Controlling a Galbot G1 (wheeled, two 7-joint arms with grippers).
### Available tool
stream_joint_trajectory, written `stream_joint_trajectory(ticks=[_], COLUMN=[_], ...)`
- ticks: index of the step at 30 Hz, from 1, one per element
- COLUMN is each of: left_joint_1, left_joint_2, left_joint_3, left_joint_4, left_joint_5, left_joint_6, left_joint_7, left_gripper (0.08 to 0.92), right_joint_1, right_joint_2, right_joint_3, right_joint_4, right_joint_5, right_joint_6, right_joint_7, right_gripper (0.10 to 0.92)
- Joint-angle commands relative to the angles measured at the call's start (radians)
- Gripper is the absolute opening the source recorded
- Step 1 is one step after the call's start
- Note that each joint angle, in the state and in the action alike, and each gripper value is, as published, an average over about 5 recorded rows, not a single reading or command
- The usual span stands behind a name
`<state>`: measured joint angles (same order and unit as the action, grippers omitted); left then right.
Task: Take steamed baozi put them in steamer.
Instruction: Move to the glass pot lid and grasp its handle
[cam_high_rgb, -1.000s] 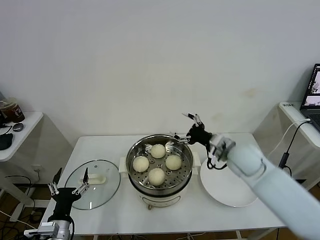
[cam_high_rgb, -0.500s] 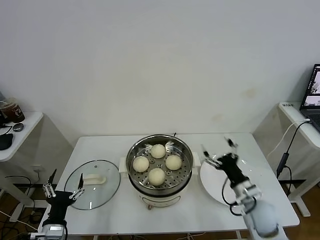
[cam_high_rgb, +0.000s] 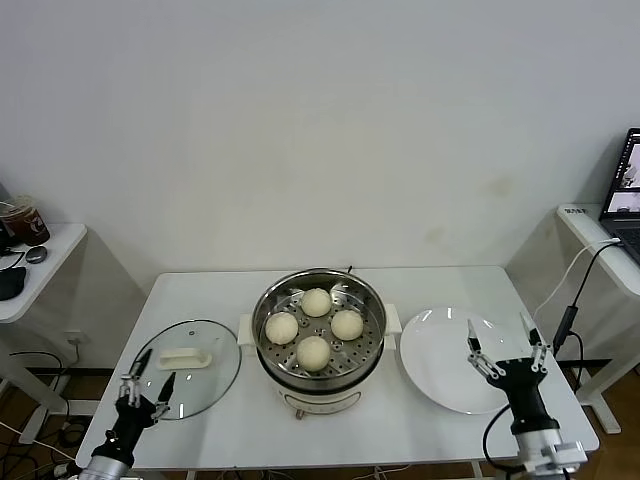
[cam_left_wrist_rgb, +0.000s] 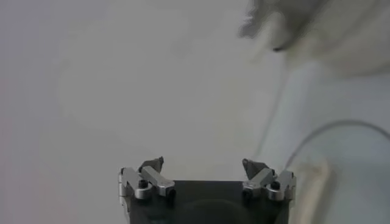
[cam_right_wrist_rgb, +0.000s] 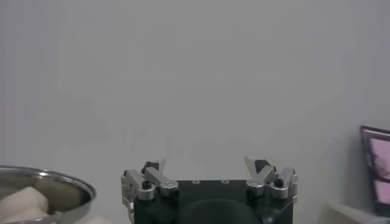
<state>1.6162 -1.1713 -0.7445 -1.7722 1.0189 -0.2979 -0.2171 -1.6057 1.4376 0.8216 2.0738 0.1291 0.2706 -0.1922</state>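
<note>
Several cream-white baozi (cam_high_rgb: 314, 352) sit on the perforated tray inside the shiny steamer (cam_high_rgb: 268, 299) at the table's middle. My right gripper (cam_high_rgb: 504, 340) is open and empty, pointing up at the table's front right, over the near edge of the white plate (cam_high_rgb: 440, 350). My left gripper (cam_high_rgb: 146, 373) is open and empty, low at the front left beside the glass lid (cam_high_rgb: 200, 385). In the right wrist view the right gripper (cam_right_wrist_rgb: 207, 165) faces the wall, with the steamer's rim (cam_right_wrist_rgb: 67, 182) and a baozi (cam_right_wrist_rgb: 21, 201) at the edge. The left wrist view shows the left gripper (cam_left_wrist_rgb: 204, 165) open.
The glass lid with its white handle (cam_high_rgb: 186, 356) lies left of the steamer. The flat white plate lies to the steamer's right. A side table with a cup (cam_high_rgb: 22, 220) stands far left; a laptop (cam_high_rgb: 625, 190) stands on a shelf far right.
My right arm has pulled back from above the steamer's far right rim to the front right, past the plate, gripper empty. My left gripper has sunk lower at the front left.
</note>
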Motion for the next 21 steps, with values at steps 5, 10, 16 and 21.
stream_joint_trajectory(ticks=[5,10,16,21], left_joint_1=[-0.169,-0.247,-0.336,-0.389], left_joint_2=[0.047,0.055,0.059,0.061], left_joint_3=[0.039,0.052,0.072,0.083], left_joint_4=[0.234,0.279,0.342,0.384], left_joint_5=[0.262,0.263,0.271,0.28], left_joint_6=[-0.047,-0.039,-0.04,-0.036], left_joint_7=[-0.009,0.007,0.023,0.024], left_gripper=[0.823,0.823,0.823,0.823], right_joint_1=[-0.093,-0.094,-0.1,-0.104], right_joint_2=[0.07,0.073,0.08,0.084], right_joint_3=[0.026,0.02,0.012,0.003], right_joint_4=[0.048,0.042,0.041,0.041], right_joint_5=[-0.013,-0.021,-0.033,-0.04], right_joint_6=[0.013,0.014,0.016,0.017], right_joint_7=[-0.001,-0.003,-0.005,-0.006], right_gripper=[0.823,0.823,0.823,0.823])
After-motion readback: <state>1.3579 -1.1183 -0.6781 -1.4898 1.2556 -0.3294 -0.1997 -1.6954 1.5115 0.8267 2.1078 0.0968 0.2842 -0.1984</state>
